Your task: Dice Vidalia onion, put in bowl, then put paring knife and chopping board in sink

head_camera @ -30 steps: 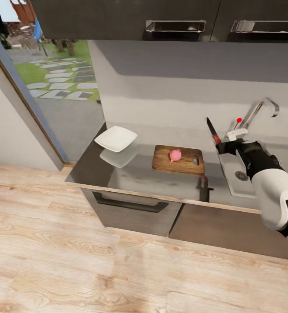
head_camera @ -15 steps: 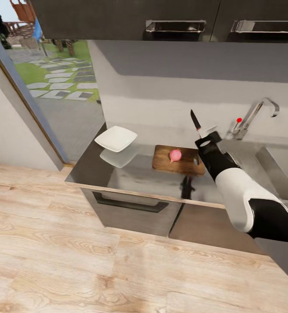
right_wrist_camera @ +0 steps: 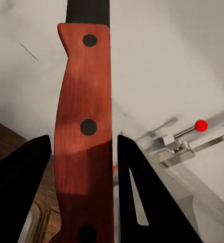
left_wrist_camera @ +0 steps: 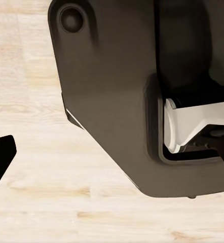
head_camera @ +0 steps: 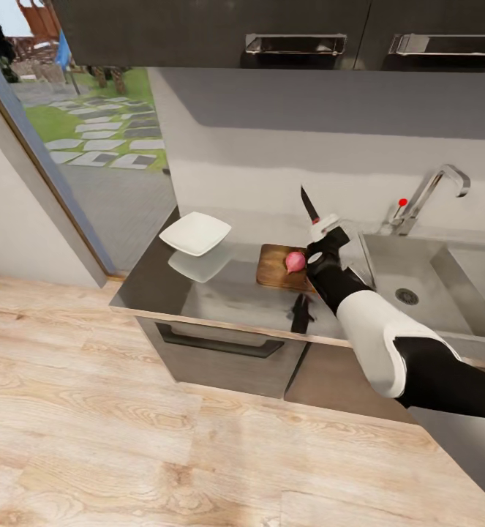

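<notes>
The right gripper (head_camera: 321, 236) is clamped on the paring knife (head_camera: 309, 205), whose dark blade points up; in the right wrist view its handle (right_wrist_camera: 84, 136) shows reddish brown with dark rivets between the fingers (right_wrist_camera: 142, 197). It hovers over the right end of the chopping board (head_camera: 275, 268), just right of the onion (head_camera: 295, 260). The bowl (head_camera: 195, 233) sits to the left on the countertop (head_camera: 154, 285), the sink (head_camera: 418, 282) to the right; the left gripper's state cannot be told.

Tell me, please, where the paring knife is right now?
In the head view, the paring knife is held upright in the right gripper, blade pointing up, above the chopping board beside the onion, left of the sink.
</notes>
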Controlling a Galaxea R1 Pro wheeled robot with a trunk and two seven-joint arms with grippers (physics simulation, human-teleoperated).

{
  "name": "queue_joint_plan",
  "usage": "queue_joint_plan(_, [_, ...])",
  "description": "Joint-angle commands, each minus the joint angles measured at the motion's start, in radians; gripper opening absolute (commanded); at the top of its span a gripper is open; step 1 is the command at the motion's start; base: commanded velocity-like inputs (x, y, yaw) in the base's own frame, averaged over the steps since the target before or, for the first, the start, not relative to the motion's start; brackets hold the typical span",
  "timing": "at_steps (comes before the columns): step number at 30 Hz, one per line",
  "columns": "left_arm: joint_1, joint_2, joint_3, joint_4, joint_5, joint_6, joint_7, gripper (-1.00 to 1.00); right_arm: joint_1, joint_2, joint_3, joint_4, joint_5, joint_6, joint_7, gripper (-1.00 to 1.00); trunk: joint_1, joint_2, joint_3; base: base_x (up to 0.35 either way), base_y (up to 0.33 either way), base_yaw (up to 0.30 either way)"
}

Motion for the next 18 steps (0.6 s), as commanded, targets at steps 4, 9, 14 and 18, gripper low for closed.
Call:
queue_joint_plan(4, [0.000, 0.000, -0.002, 0.002, 0.002, 0.006, 0.006, 1.00, -0.001, 0.005, -0.008, 0.055, 0.015, -0.008, -0.019, -1.00, 0.001, -0.002, -0.002, 0.000, 0.000, 0.000])
queue_joint_plan(9, [0.000, 0.001, -0.002, 0.002, 0.002, 0.006, 0.006, 1.00, -0.001, 0.011, -0.008, 0.091, 0.015, -0.021, -0.021, -1.00, 0.001, -0.002, -0.002, 0.000, 0.000, 0.000])
queue_joint_plan(14, [0.000, 0.000, -0.002, 0.003, 0.001, 0.006, 0.006, 1.00, -0.001, 0.011, -0.008, 0.144, 0.020, -0.045, -0.023, -1.00, 0.001, -0.002, -0.002, 0.000, 0.000, 0.000])
queue_joint_plan(18, [0.000, 0.000, -0.004, 0.002, 0.000, 0.006, 0.006, 1.00, -0.001, 0.016, -0.007, 0.148, 0.023, -0.046, -0.024, -1.00, 0.001, -0.002, -0.002, 0.000, -0.027, 0.000])
